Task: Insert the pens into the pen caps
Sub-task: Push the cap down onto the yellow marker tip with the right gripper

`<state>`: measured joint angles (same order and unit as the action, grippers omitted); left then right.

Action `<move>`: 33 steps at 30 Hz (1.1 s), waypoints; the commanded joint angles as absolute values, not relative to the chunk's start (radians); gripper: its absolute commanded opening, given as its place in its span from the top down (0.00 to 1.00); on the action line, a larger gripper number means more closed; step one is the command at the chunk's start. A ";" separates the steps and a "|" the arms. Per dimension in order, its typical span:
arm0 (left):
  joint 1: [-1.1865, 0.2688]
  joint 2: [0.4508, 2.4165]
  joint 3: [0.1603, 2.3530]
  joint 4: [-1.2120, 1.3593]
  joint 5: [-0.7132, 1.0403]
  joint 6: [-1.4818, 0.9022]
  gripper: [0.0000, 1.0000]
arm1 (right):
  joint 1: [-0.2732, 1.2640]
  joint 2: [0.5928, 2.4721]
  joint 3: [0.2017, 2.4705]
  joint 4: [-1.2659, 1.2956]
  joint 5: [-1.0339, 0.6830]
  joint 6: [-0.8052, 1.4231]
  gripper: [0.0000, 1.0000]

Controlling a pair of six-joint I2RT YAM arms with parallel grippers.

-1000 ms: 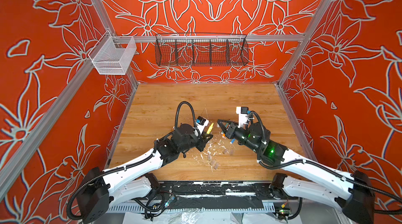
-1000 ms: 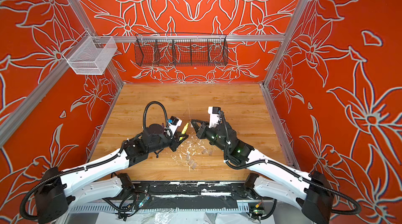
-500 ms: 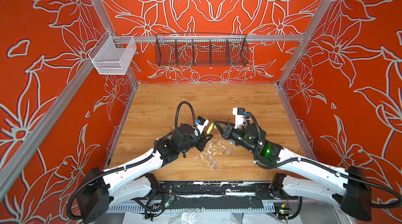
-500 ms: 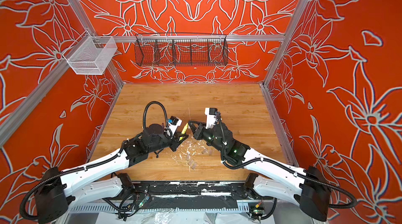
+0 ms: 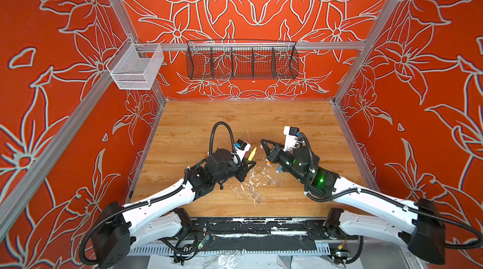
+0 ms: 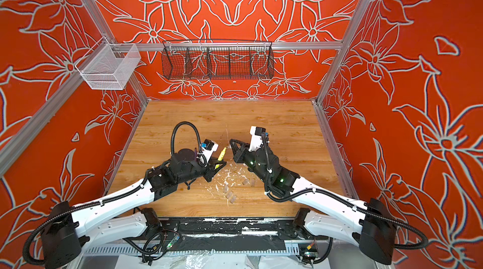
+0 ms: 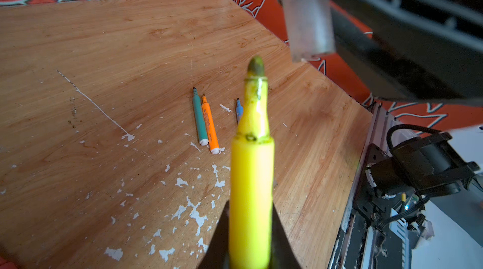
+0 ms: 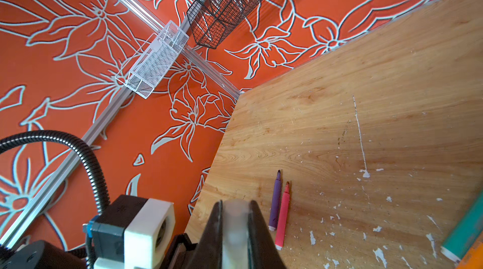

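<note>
My left gripper (image 5: 249, 162) (image 7: 251, 207) is shut on the yellow pen (image 7: 252, 171) (image 5: 252, 153), whose bare tip points up and away toward the right gripper. That right gripper (image 5: 262, 141) (image 8: 235, 205) is shut on a clear pen cap (image 8: 235, 228) (image 7: 308, 19), which hovers just beyond the pen's tip without touching it. Green (image 7: 200, 118), orange (image 7: 209, 126) and blue (image 7: 239, 111) pens lie on the wood under the right arm. Purple (image 8: 275, 202) and pink (image 8: 283, 215) pens lie side by side near the left arm. Several loose caps (image 5: 270, 181) (image 6: 229, 194) lie on the table in front of both grippers.
White flecks (image 5: 254, 176) litter the wooden table (image 5: 235, 124) between the arms. A black wire basket (image 5: 241, 61) hangs on the back wall and a white mesh basket (image 5: 136, 69) on the left wall. Red walls close in three sides.
My right gripper with its cap has shifted slightly away from the yellow pen's tip. The left arm and the pen have stayed put.
</note>
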<state>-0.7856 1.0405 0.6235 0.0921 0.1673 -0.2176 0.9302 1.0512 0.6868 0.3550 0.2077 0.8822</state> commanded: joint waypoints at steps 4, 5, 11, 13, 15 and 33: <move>-0.788 1.025 0.621 0.123 0.189 -0.220 1.00 | 0.934 1.092 0.744 0.382 0.241 0.874 1.00; -0.788 1.025 0.620 0.123 0.189 -0.221 1.00 | 0.934 1.098 0.745 0.385 0.238 0.876 1.00; -0.788 1.025 0.622 0.121 0.186 -0.221 1.00 | 0.934 1.128 0.752 0.400 0.215 0.887 1.00; -0.788 1.023 0.622 0.121 0.183 -0.222 1.00 | 0.934 1.132 0.755 0.401 0.215 0.886 1.00; -0.788 1.023 0.621 0.121 0.184 -0.224 1.00 | 0.934 1.136 0.756 0.405 0.213 0.886 1.00; -0.755 1.012 0.605 0.141 0.191 -0.277 1.00 | 1.008 1.178 0.704 0.460 0.195 0.925 1.00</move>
<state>-0.7685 1.0321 0.6117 0.0914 0.1749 -0.2558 0.9699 1.1687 0.7235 0.4191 0.2245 0.8989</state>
